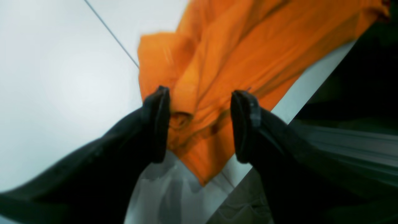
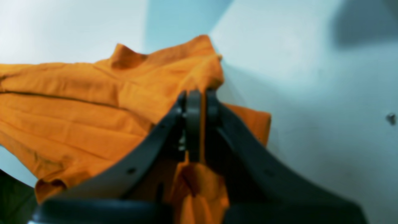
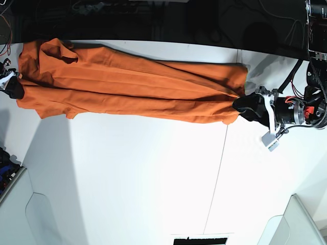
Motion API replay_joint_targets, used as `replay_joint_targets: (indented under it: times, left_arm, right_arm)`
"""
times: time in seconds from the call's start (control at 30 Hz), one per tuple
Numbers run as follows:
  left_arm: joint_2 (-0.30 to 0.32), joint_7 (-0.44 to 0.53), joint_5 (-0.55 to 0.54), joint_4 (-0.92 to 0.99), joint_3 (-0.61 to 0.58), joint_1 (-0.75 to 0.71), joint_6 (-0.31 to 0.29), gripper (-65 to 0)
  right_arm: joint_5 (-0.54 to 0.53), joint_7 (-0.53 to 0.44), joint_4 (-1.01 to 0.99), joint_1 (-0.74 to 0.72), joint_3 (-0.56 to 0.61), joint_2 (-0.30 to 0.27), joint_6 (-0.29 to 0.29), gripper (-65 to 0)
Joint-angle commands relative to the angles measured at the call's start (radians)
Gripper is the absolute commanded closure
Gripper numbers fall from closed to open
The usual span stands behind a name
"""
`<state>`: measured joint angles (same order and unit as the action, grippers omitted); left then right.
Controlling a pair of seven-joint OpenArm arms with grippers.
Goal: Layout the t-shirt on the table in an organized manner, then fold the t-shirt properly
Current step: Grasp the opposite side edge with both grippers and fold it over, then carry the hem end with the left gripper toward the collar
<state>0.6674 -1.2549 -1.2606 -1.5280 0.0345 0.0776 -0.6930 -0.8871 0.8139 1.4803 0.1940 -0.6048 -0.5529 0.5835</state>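
White table (image 3: 127,173) carries the soft, limp t-shirt (image 3: 133,87); right gripper (image 2: 195,102) clamps its edge, left gripper (image 1: 200,124) spread wide; regrip at corners.

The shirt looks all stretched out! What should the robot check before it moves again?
1. Left claw open: ok, its fingers stand apart with the shirt between them, not pinched.
2. Right claw holding: ok, it is shut on the shirt's cloth.
3. Shirt on the table: not ok, it runs along the far edge, and in the left wrist view one corner reaches the edge.
4. Shirt flat: not ok, long wrinkles run along it and it is bunched near the left claw.
5. Sleeves and collar spread out: cannot tell, the cloth is too gathered.
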Motion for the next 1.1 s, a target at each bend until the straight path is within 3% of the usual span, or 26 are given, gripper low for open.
replay_joint_targets:
  times: [0.0, 0.17, 0.33, 0.43, 0.53, 0.6, 0.8, 0.93, 1.07]
  left_arm:
    - [0.018, 0.017, -0.047, -0.040, 0.039, 0.019, -0.005, -33.3]
    - [-0.060, 0.016, -0.074, -0.226, 0.080, 0.004, -0.005, -33.3]
    - [-0.246, 0.030, -0.031, -0.329, -0.064, -0.095, -0.005, -33.1]
    - [-0.364, 0.083, 0.079, -0.321, -0.181, -0.135, -0.005, -33.0]
    - [-0.449, 0.186, 0.260, -0.292, -0.275, -0.138, -0.005, -33.0]
    - [-0.480, 0.227, 0.335, -0.250, -0.330, -0.134, -0.005, -33.0]
    - [-0.562, 0.320, 0.416, -0.143, -0.452, -0.132, -0.005, -33.0]
    - [-0.612, 0.383, 0.554, -0.136, -0.486, -0.133, -0.005, -33.0]
    - [-0.641, 0.431, 0.597, -0.087, -0.499, -0.132, -0.005, -32.9]
  right_arm:
    - [-0.017, -0.021, 0.016, -0.008, -0.010, -0.026, 0.008, 0.0]
    - [-0.010, -0.028, 0.016, -0.008, -0.010, -0.026, 0.008, 0.0]
    - [-0.010, -0.027, 0.016, -0.008, -0.010, -0.026, 0.008, 0.0]
    - [-0.010, -0.027, 0.016, -0.008, -0.010, -0.026, 0.008, 0.0]
    - [-0.011, -0.026, 0.017, -0.008, -0.010, -0.026, 0.007, 0.0]
    - [-0.011, -0.012, 0.017, -0.008, -0.010, -0.026, 0.007, 0.0]
    - [-0.014, -0.009, 0.017, -0.008, -0.010, -0.026, 0.007, 0.0]
    - [-0.014, -0.008, 0.017, -0.008, -0.010, -0.026, 0.007, 0.0]
    - [-0.015, -0.008, 0.017, -0.008, -0.010, -0.026, 0.007, 0.0]
